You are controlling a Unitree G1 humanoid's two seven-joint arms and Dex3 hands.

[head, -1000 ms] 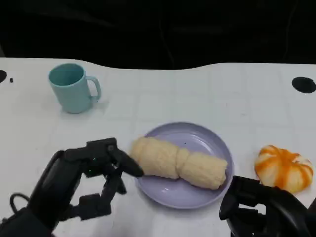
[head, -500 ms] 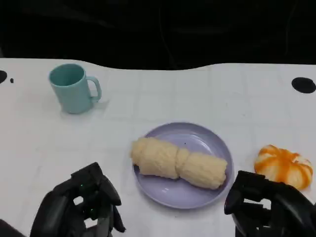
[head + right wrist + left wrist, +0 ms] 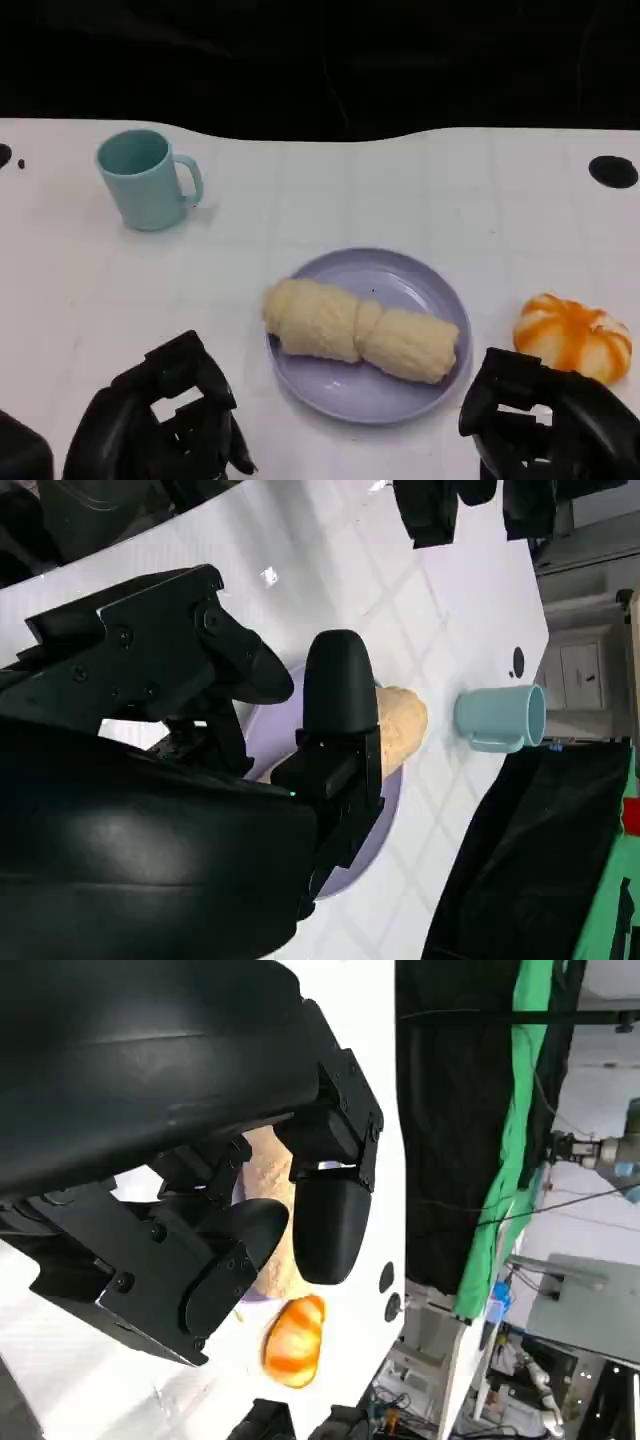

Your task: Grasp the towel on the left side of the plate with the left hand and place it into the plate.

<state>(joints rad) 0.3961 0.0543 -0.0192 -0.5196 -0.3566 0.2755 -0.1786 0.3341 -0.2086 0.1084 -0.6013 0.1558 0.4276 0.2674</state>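
Note:
A rolled pale-yellow towel [image 3: 360, 330] lies across the lilac plate [image 3: 410, 275], its left end sticking out a little over the rim. My left hand [image 3: 165, 425] is low at the front left, well apart from the towel, fingers loosely bent and holding nothing. In the left wrist view the left hand [image 3: 250, 1230] has a gap between its fingers, and the towel [image 3: 270, 1170] shows beyond them. My right hand [image 3: 545, 425] is held up at the front right beside the plate, holding nothing. The right wrist view shows the right hand [image 3: 270, 710] with the towel [image 3: 400, 725] and plate [image 3: 365, 850] past it.
A teal mug [image 3: 145, 180] stands at the back left, handle to the right. An orange-and-white pumpkin-shaped object [image 3: 573, 340] lies right of the plate, just beyond my right hand. The white table's far edge [image 3: 320, 135] meets a dark backdrop.
My left hand has drawn back from the towel's left end toward the front edge, and its fingers have bent in. The towel stays on the plate. The right hand has hardly moved.

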